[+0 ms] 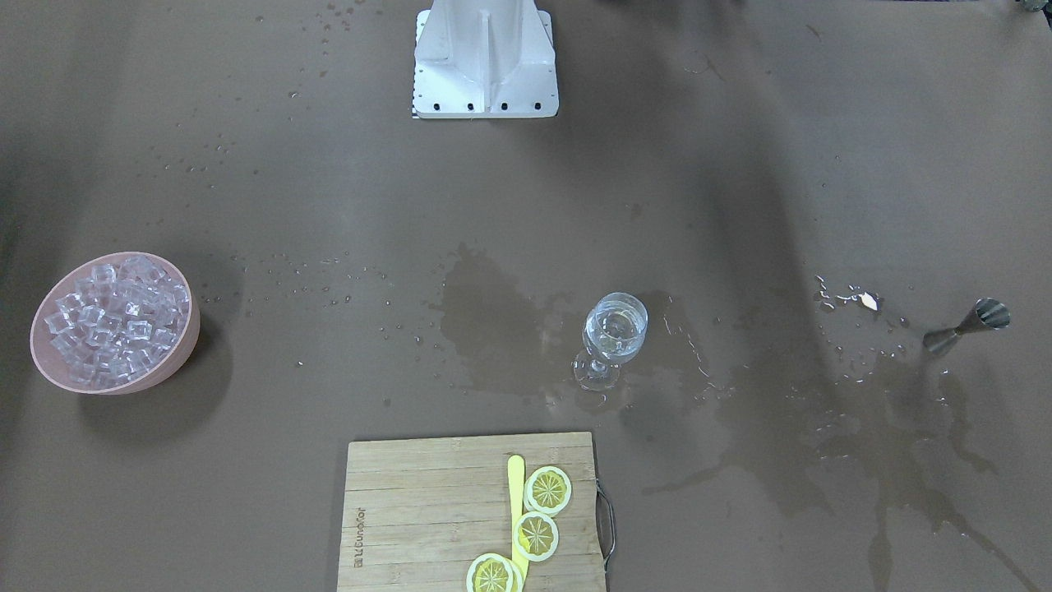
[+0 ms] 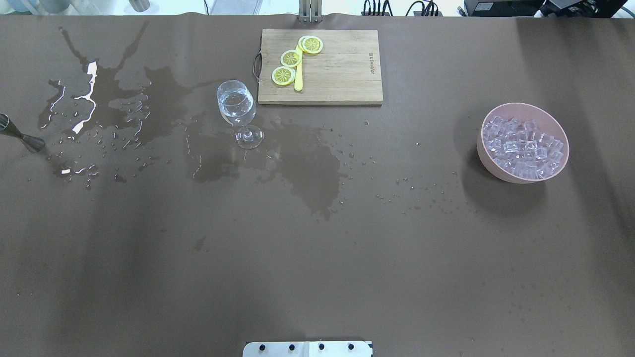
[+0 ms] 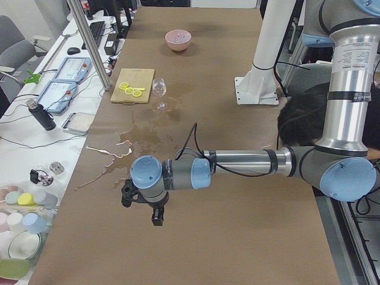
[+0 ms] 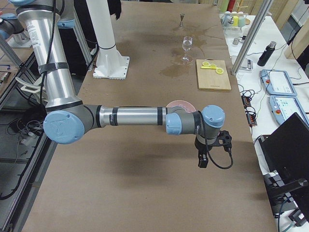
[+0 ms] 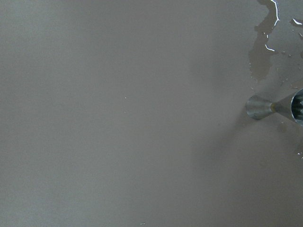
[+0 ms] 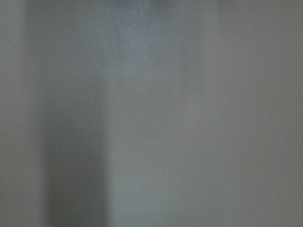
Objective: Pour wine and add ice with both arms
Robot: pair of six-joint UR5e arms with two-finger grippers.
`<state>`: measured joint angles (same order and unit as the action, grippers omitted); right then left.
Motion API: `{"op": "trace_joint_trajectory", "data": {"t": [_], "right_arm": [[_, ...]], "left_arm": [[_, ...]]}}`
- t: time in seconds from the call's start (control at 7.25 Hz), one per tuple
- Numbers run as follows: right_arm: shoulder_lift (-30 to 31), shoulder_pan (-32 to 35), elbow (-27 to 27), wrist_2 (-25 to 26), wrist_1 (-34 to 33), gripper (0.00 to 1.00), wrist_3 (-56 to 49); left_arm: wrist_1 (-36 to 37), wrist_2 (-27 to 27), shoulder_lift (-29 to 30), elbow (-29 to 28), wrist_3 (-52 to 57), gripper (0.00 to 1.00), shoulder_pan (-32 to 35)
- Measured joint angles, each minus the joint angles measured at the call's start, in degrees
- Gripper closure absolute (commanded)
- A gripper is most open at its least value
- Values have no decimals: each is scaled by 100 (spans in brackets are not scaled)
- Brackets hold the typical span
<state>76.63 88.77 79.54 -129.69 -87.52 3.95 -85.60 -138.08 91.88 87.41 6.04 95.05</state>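
Wine (image 1: 612,339) sits in upright wine glass (image 1: 618,309) near cutting board (image 1: 427,510), wet puddles (image 1: 485,329) around its foot. Ice (image 1: 115,321) fills pink bowl (image 1: 194,329), well apart toward robot's right. Left gripper (image 3: 157,218) hangs near jigger (image 5: 265,106), right gripper (image 4: 203,161) over bare table (image 4: 145,203); jaws open on both.

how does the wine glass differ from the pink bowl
The wine glass is clear and stemmed; the pink bowl is opaque and stemless. The glass holds clear wine; the bowl holds ice cubes. The glass stands amid wet patches; the bowl on drier table. Both stand upright.
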Motion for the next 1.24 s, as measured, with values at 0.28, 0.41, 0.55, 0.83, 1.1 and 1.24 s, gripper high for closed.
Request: {"op": "trace_joint_trajectory", "data": {"t": [0.28,0.41,0.55,0.83,1.1,1.24], "right_arm": [[-69,-3,10,3,14,0,4],[-140,-17,23,7,29,0,-1],[-247,-39,45,24,23,0,-10],[-487,-71,35,134,8,0,-18],[-607,-83,16,229,-2,0,-10],[-644,-84,7,277,-1,0,-7]], "left_arm": [[-6,-13,2,14,-40,2,5],[-10,-16,7,34,-38,2,5],[-20,-16,10,51,-24,2,5],[-268,1,9,16,-30,2,5],[-810,43,48,-47,-57,3,-3],[-1137,49,56,-83,-196,3,-7]]}}
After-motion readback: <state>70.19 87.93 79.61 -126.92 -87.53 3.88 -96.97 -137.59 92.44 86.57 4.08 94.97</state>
